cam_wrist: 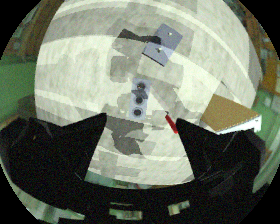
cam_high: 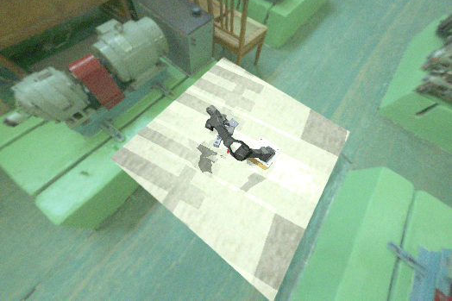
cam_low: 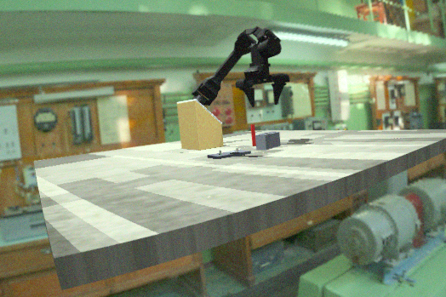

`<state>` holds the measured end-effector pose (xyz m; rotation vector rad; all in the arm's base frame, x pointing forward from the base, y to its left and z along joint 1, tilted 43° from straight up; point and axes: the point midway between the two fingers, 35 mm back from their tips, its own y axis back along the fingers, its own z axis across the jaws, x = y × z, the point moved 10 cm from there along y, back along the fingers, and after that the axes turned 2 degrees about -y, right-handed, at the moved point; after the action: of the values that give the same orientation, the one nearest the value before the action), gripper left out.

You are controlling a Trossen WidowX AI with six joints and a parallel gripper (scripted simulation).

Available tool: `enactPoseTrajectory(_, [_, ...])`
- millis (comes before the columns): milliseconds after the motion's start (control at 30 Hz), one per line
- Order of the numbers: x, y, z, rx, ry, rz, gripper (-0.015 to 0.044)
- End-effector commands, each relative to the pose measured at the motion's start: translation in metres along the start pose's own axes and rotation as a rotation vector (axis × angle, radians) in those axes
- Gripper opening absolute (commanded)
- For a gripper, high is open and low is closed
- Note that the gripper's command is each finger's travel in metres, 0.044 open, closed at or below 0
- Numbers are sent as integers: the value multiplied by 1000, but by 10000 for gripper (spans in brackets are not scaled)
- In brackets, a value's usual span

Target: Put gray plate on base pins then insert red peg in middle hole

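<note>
The gray plate [cam_high: 216, 143] [cam_low: 268, 140] [cam_wrist: 145, 102] rests on the table as a small block, apart from the base, its three holes in a row facing up. The flat base [cam_high: 234, 122] [cam_low: 230, 155] [cam_wrist: 172, 42] lies nearby, with two short pins standing up from it. The red peg [cam_high: 228, 151] [cam_low: 253, 135] [cam_wrist: 171, 123] stands upright beside the plate; in the wrist view its end is close to the right fingertip's outline. My gripper [cam_low: 265, 105] [cam_wrist: 142, 119] is open and empty, pointing down high above the plate and peg. Its fingertips are hard to make out in the top view.
A tan wedge-shaped block with a white sloped top [cam_low: 200, 128] [cam_wrist: 228, 114] stands at the arm's foot, on the peg's side away from the plate. The arm [cam_high: 226, 134] [cam_low: 227, 64] reaches from it over the table [cam_high: 241, 237] [cam_low: 179, 200]. Shadows fall around the plate.
</note>
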<state>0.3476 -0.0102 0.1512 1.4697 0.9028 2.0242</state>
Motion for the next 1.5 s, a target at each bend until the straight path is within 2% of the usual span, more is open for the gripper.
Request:
enactPoseTrajectory(0, [-1, 0, 0, 7, -42, 9, 440])
enactPoseTrajectory(100, [-1, -2, 0, 7, -42, 9, 440])
enactPoseTrajectory(267, [0, -62, -1, 6, -42, 12, 440])
enactPoseTrajectory(1467, [3, -118, 2, 5, -42, 14, 440])
